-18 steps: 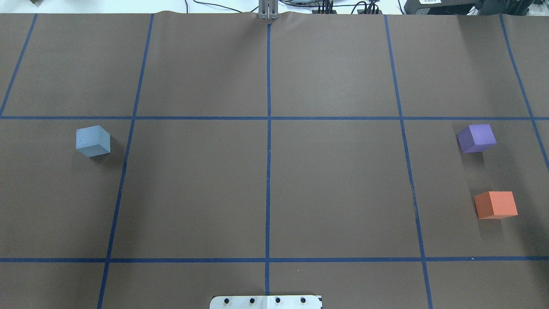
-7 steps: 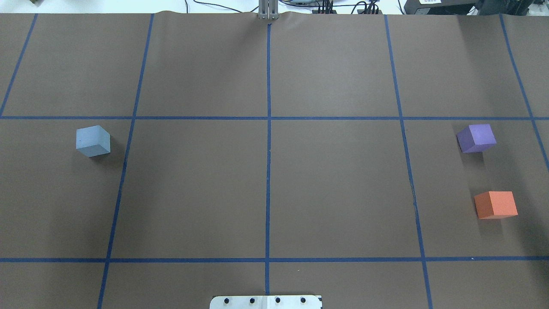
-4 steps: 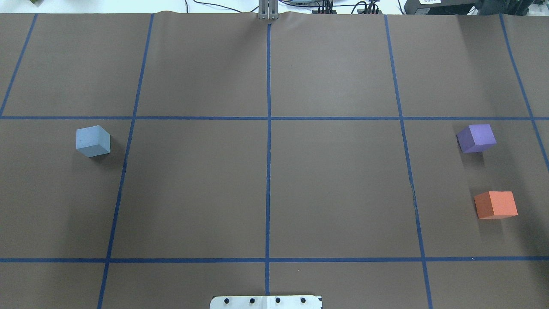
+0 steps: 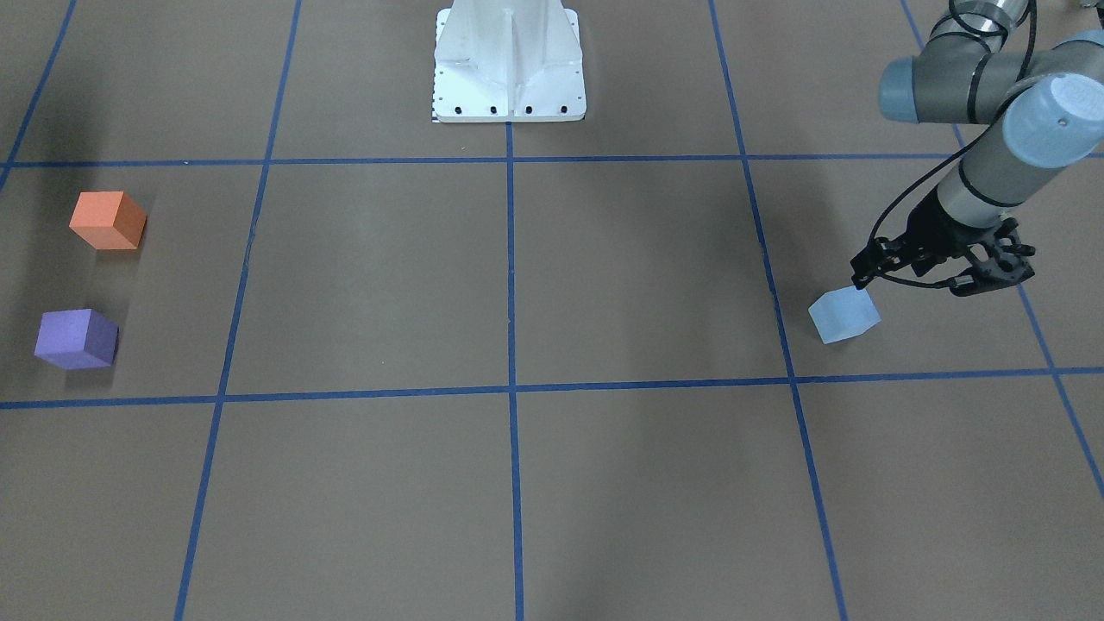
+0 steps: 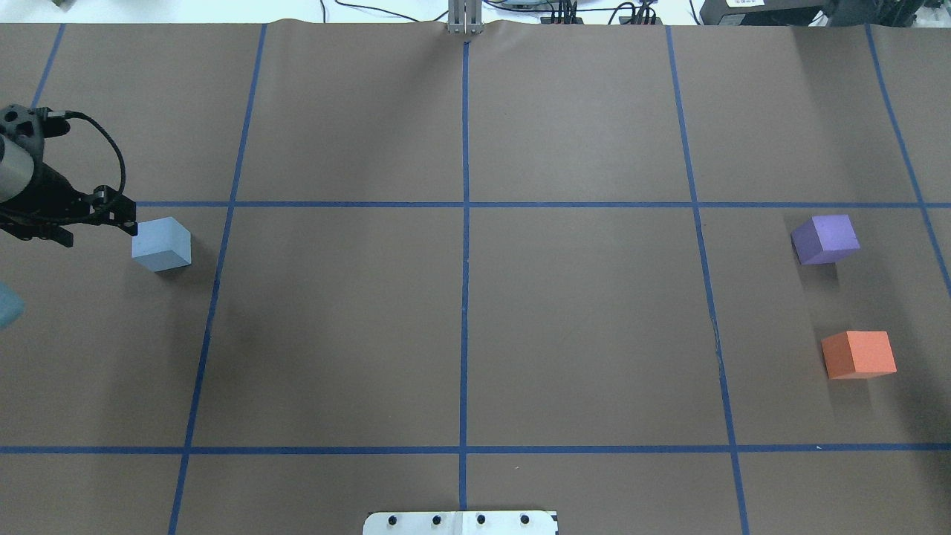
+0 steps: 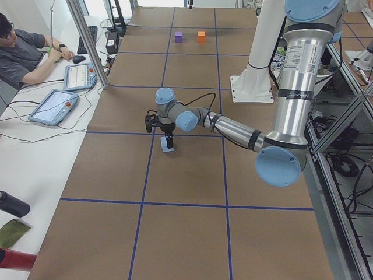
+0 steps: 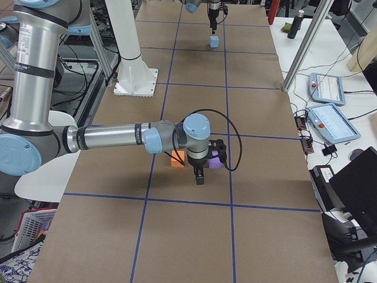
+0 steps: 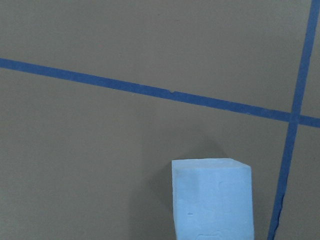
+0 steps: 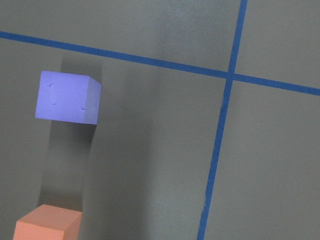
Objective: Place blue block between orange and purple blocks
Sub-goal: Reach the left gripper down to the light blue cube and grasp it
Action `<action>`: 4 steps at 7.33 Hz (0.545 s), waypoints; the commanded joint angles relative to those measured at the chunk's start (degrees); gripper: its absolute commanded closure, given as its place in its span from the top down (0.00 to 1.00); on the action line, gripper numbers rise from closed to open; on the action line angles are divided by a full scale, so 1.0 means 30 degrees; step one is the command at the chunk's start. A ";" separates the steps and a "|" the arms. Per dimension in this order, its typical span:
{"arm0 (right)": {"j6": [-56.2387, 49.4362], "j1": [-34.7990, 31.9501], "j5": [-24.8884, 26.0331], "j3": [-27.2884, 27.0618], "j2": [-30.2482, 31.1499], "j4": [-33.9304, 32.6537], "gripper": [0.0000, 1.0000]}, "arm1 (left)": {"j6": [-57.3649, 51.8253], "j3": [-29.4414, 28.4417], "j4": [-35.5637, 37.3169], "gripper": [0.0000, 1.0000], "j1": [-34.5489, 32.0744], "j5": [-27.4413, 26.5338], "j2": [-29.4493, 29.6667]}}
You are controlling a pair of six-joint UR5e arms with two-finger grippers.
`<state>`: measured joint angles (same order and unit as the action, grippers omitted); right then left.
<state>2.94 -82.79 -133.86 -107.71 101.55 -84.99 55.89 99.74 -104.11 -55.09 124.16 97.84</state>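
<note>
Nearest the base (image 5: 461, 522): one orange block (image 5: 859, 355), a matte, sharp-edged cube. Just beyond: one purple block (image 5: 825, 239), same shape, faintly dimpled on top; right gripper (image 7: 200, 177) alongside the pair, empty, jaw opening impossible to judge. Far across, on the left, well apart from the other two: one blue block (image 5: 161, 244), pale, finely pitted like foam, resting flat on brown paper (image 5: 579, 327) near a crossing of blue tape (image 5: 465, 297). Left gripper (image 4: 944, 274) just beside it, jaws spread, grasping nothing.

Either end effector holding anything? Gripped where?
Nothing held. Left end effector hovers by the blue block, not around it; orange block and purple block lie free.
</note>
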 commanded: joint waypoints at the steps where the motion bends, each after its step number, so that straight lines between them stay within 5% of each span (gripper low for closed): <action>1: 0.0017 0.0000 0.0000 -0.0014 -0.0011 0.0000 1.00 | 0.0238 -0.1220 -0.0479 1.00 0.0896 -0.0572 0.1162; 4: 0.0017 0.0000 0.0000 -0.0043 -0.0011 0.0000 1.00 | -0.0867 -0.3738 -0.2908 1.00 0.1165 -0.0897 0.1666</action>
<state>2.99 -82.79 -133.86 -107.82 101.52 -84.99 55.24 91.46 -109.97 -51.82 121.83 102.62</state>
